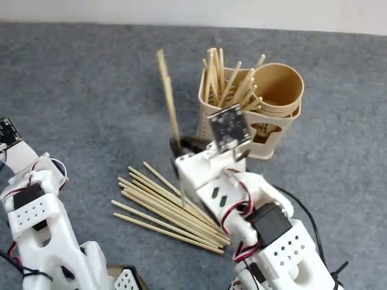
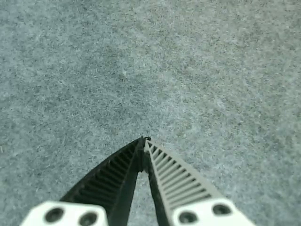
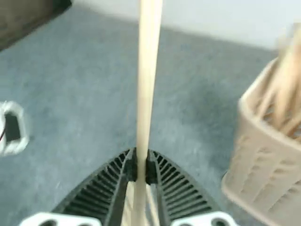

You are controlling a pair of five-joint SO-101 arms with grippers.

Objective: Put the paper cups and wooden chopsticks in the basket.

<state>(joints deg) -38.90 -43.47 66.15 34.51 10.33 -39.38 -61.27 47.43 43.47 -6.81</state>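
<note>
A beige basket (image 1: pixel 266 130) stands at the back of the grey carpet, with stacked paper cups (image 1: pixel 279 90) and several wooden chopsticks (image 1: pixel 227 81) inside it. My right gripper (image 1: pixel 178 148) is shut on a chopstick (image 1: pixel 167 93) that rises upright, just to the left of the basket. In the right wrist view the chopstick (image 3: pixel 148 70) is pinched between the fingers of the gripper (image 3: pixel 140 165), with the basket (image 3: pixel 268 155) beside it. A pile of loose chopsticks (image 1: pixel 169 208) lies on the carpet beneath that arm. My left gripper (image 2: pixel 143 141) is shut on nothing over bare carpet.
The left arm (image 1: pixel 36 223) sits at the front left corner. Grey carpet (image 1: pixel 91 103) spreads to the left and behind. A pale wall strip (image 1: pixel 242 12) runs along the far edge.
</note>
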